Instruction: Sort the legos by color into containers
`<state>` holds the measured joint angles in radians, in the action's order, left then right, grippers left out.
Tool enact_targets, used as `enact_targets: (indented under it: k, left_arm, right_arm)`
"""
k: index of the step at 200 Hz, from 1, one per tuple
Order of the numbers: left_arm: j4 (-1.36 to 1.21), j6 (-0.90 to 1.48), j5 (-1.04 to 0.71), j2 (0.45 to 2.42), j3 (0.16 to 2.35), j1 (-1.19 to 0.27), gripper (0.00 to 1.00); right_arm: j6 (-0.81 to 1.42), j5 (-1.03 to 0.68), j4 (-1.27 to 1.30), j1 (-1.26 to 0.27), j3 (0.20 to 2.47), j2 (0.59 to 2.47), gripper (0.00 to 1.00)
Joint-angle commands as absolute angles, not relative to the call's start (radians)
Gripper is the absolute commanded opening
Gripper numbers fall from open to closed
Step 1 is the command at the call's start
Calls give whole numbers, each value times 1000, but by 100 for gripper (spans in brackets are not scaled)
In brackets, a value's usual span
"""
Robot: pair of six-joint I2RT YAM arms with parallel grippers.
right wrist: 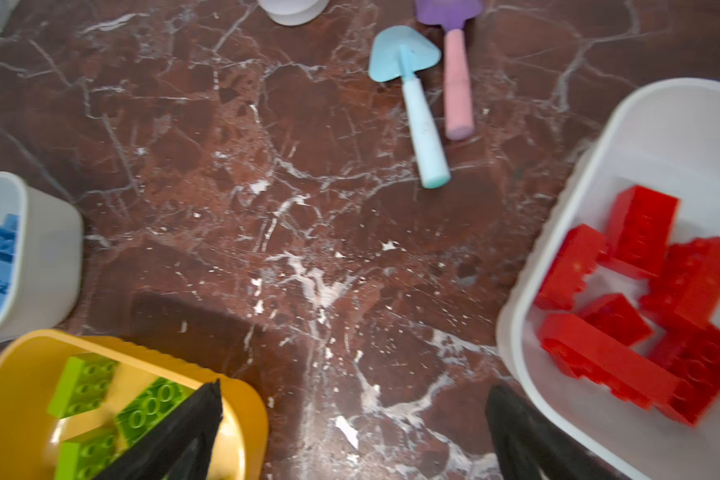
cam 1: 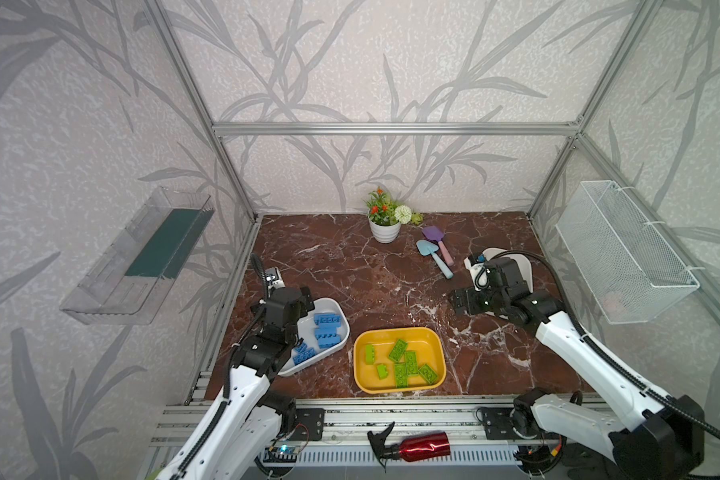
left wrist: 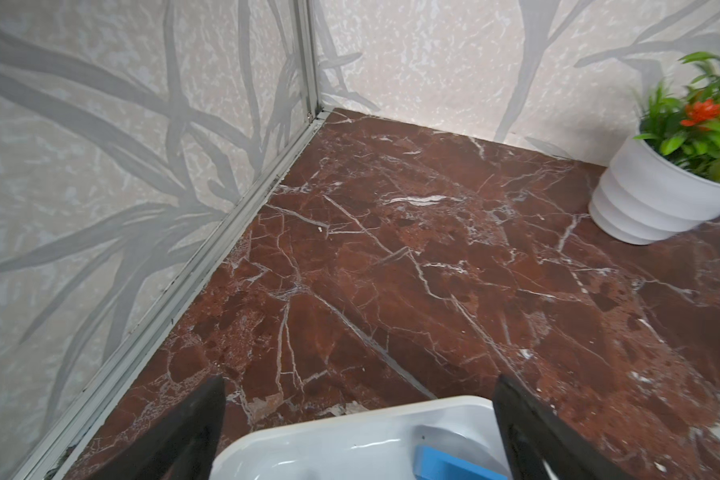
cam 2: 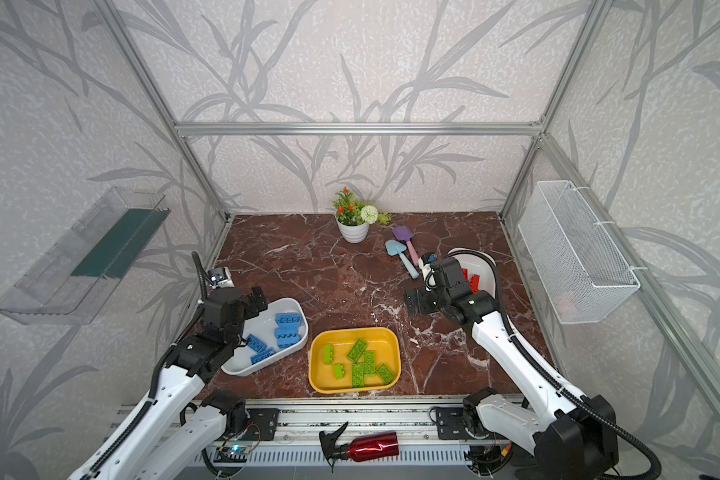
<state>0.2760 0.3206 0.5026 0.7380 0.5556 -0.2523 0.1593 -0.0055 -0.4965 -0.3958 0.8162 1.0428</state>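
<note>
Three tubs, each holding one colour as far as I can see. Blue bricks (cam 1: 328, 319) sit in the white tub (cam 1: 331, 306) at lower left of a top view. Green bricks (cam 1: 410, 361) are in the yellow tub (cam 1: 395, 331) at lower centre. Red bricks (right wrist: 641, 291) are in the second white tub (right wrist: 599, 145) at mid right, mostly under the arm from above. No loose brick shows on the tabletop (cam 1: 371, 282). Both arms are empty: left pincer (left wrist: 360, 380) wide over its tub's rim, right pincer (right wrist: 354, 385) wide above bare tabletop. Bricks look light, rigid and slick-walled. If re-picking, clamp the long flat sides, not the studs.
</note>
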Motion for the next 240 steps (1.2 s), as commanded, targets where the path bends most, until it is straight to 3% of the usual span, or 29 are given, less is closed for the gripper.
enact_targets:
  k: [1,35,119,207,234,240]
  left_arm:
    - [94,231,489,783,518,-201,99]
    - [-56,163,436,858,471,-122,99]
    - [-456,114,314,1104,370,-15,99]
    - [-765,37,140,1518,423,1,99]
    - [-783,47,118,1521,417,14,99]
    - [-764,50,107,1515,422,19,99]
  right_arm:
    - [53,174,-308,-377,695,925,99]
    - [-20,249,-111,-310,521,793,99]
    - [-37,232,235,-130,406,921,99]
    - [-86,111,880,-85,345,1421,99]
    - [-39,62,1100,-84,327,1606,99]
    - [-39,62,1050,-84,337,1590,99]
